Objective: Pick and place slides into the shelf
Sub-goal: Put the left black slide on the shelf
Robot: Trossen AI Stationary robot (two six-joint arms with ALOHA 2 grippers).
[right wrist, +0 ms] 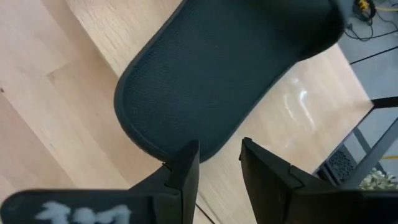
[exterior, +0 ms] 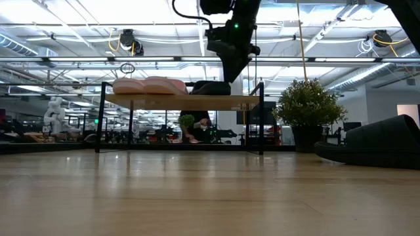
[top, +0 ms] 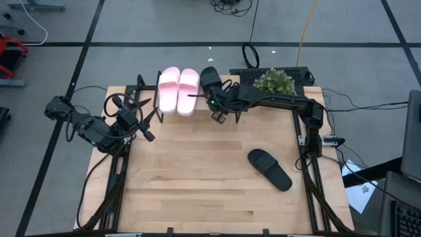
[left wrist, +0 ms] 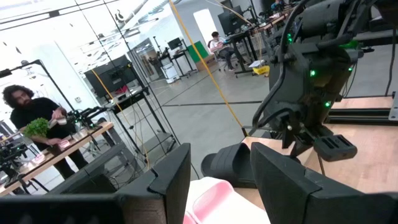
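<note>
The shelf (exterior: 184, 101) stands at the table's far edge. The pale pink pair (top: 177, 90) lies side by side on its top board, soles down. One black slide (top: 210, 79) lies on the board to the pair's right. My right gripper (top: 220, 110) hovers open over this slide's heel end (right wrist: 186, 118). The other black slide (top: 270, 169) rests flat on the table, right of centre. My left gripper (top: 148, 128) waits open by the shelf's left end. In its wrist view a pink slide (left wrist: 211, 199) and the black slide (left wrist: 230, 165) show past its fingers. My right gripper points down at the heel end (right wrist: 168, 146) of the black slide on the shelf. One fingertip (right wrist: 189, 152) overlaps the heel's rim in the wrist view. I cannot tell whether it touches the slide.
A potted plant (top: 276, 82) stands at the far edge, right of the shelf. The wide middle and near part of the tabletop (top: 197, 191) is bare wood. A person (left wrist: 25, 118) works at a bench in the room beyond.
</note>
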